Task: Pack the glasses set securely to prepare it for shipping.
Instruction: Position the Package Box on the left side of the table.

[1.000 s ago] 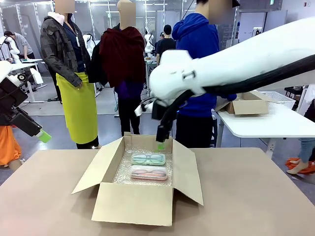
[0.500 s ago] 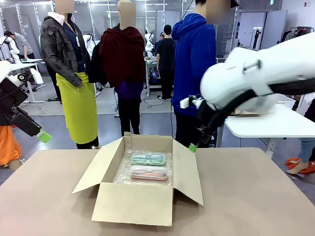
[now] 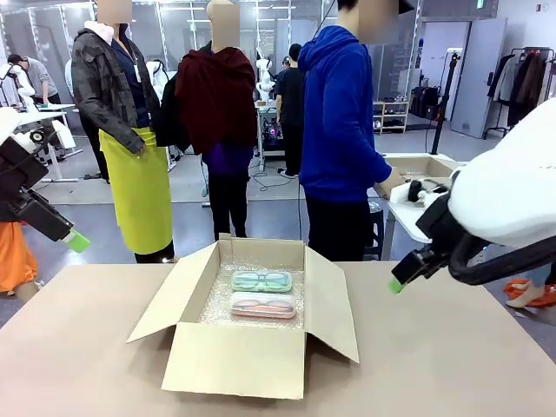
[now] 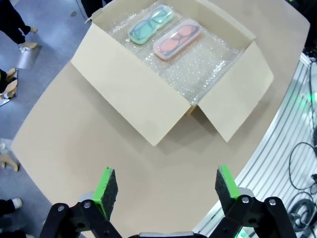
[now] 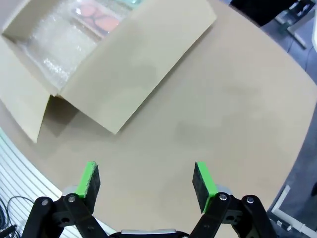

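left end effector point(image 4: 163, 186): wide open, empty;
right end effector point(image 5: 146, 181): open too, nothing held;
mint-green case point(image 4: 151, 24), pink case point(image 4: 177, 38): inside box point(image 4: 124, 79), upper frame; mint one's cut off at right wrist view's top edge

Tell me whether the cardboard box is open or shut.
Open. Side flaps of the box splay outward; the mint case and pink case lie visible on bubble wrap inside.

Box point(image 3: 234, 360) was plain brown cardboard, lined with clear, dimpled bubble wrap point(image 4: 198, 64). Inside box: mint-green case point(image 3: 261, 281), pink case point(image 3: 263, 305). Table point(image 3: 434, 365) under box was unpatterned tan. Left gripper point(image 4: 162, 184) and right gripper point(image 5: 146, 181) were black, pads point(image 4: 105, 186) bright green.
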You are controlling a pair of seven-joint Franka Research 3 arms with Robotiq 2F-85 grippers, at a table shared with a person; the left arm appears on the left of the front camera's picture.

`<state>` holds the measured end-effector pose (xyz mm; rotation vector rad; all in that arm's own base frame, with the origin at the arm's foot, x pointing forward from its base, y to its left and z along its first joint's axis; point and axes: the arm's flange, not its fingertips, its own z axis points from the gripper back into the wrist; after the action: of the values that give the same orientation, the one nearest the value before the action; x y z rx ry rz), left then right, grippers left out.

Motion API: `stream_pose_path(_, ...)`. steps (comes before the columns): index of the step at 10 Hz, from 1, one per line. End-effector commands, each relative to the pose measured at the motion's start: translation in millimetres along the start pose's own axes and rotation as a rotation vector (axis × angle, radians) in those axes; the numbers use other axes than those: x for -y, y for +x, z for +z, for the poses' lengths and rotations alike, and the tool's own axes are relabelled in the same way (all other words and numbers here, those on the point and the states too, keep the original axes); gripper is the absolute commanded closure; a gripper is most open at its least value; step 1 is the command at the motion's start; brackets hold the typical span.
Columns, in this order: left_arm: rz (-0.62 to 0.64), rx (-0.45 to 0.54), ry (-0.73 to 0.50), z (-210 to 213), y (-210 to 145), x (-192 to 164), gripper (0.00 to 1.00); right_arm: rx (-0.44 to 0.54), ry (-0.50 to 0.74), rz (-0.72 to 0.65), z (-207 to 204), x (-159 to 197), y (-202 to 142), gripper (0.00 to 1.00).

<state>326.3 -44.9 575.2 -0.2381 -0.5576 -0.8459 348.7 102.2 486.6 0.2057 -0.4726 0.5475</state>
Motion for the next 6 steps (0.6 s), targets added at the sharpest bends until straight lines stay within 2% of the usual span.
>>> stream_pose_path(1,-0.009,0.011,-0.01,2.7,-0.7,-1.6,0.0,0.046,-0.041,-0.05,1.9,-7.2,-24.1,0.06)
stream_pose_path(2,-0.009,0.011,-0.01,2.7,-0.7,-1.6,0.0,0.086,-0.066,-0.064,5.3,-8.5,-35.7,0.06)
stream_pose_path(3,-0.009,0.011,-0.01,2.7,-0.7,-1.6,0.0,0.117,-0.026,-0.035,-0.8,-10.2,-36.1,0.06)
stream_pose_path(4,-0.009,0.011,-0.01,2.7,-0.7,-1.6,0.0,0.047,-0.021,-0.032,15.4,7.1,3.2,0.06)
stream_pose_path(6,-0.009,0.011,-0.01,2.7,-0.7,-1.6,0.0,0.047,-0.021,-0.032,15.4,7.1,3.2,0.06)
